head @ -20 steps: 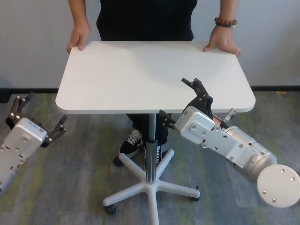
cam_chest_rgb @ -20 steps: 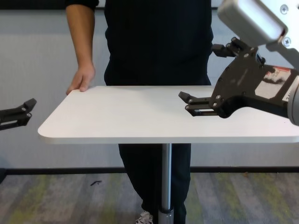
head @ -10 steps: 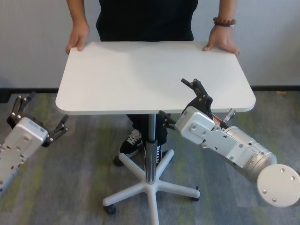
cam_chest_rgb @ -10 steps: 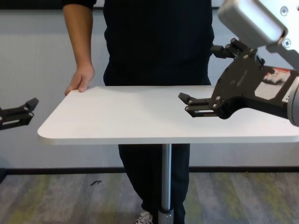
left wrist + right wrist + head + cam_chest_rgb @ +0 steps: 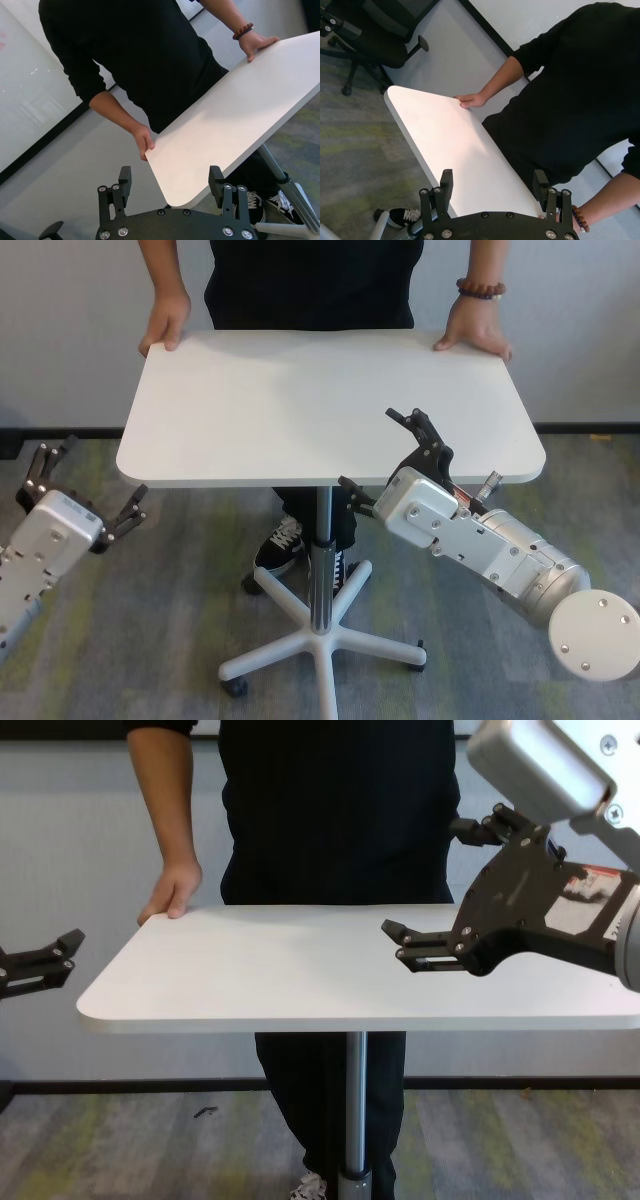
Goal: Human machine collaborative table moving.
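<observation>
Tabletop (image 5: 320, 405) has drifted slightly toward the left claw (image 5: 85, 495), human (image 5: 310, 280) gripping the far edge, both claws wide, right claw (image 5: 385, 455) at near edge, neither gripping.

The human (image 5: 312, 280) is being cropped by the top edge of the head view at the chest, so head and shoulders are not showing. The worktop (image 5: 320, 400) is covering the legs down to the shoes. In the chest view its right end is running off the right side of the frame behind the right pincer (image 5: 440, 890), which is also hiding the person's hand at that corner. The left pincer (image 5: 40, 965) is being cut by the left edge there, only one fingertip pair showing. In the head view, the right pincer's lower finger is passing in front of the worktop's near edge.
</observation>
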`<act>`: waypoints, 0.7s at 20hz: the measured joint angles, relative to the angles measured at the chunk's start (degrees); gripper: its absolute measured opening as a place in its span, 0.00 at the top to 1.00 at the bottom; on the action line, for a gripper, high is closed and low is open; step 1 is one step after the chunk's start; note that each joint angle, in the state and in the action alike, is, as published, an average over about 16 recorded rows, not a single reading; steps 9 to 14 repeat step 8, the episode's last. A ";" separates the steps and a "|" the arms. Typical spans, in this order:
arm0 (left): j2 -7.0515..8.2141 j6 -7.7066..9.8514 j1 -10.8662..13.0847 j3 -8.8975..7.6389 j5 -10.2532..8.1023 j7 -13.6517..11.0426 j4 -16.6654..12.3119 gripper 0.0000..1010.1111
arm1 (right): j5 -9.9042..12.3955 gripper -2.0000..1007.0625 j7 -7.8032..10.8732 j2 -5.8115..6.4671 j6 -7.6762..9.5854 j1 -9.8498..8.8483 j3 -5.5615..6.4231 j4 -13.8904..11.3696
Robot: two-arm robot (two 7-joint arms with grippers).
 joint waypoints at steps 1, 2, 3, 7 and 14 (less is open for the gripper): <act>0.00 0.00 0.00 0.00 -0.01 -0.01 0.00 0.01 | 0.01 0.01 0.01 0.00 -0.01 0.01 0.00 0.01; 0.00 -0.01 -0.01 0.01 -0.01 -0.01 0.00 0.01 | 0.01 0.01 0.01 0.01 -0.02 0.01 0.00 0.01; 0.00 -0.01 -0.01 0.01 -0.01 -0.01 0.00 0.01 | 0.02 0.01 0.01 0.01 -0.02 0.01 0.00 0.02; 0.00 -0.02 -0.02 0.02 -0.03 -0.02 0.00 0.01 | 0.03 0.01 0.03 0.02 -0.04 0.02 0.00 0.03; 0.00 -0.02 -0.02 0.02 -0.03 -0.03 0.00 0.01 | 0.03 0.01 0.03 0.02 -0.04 0.02 0.00 0.03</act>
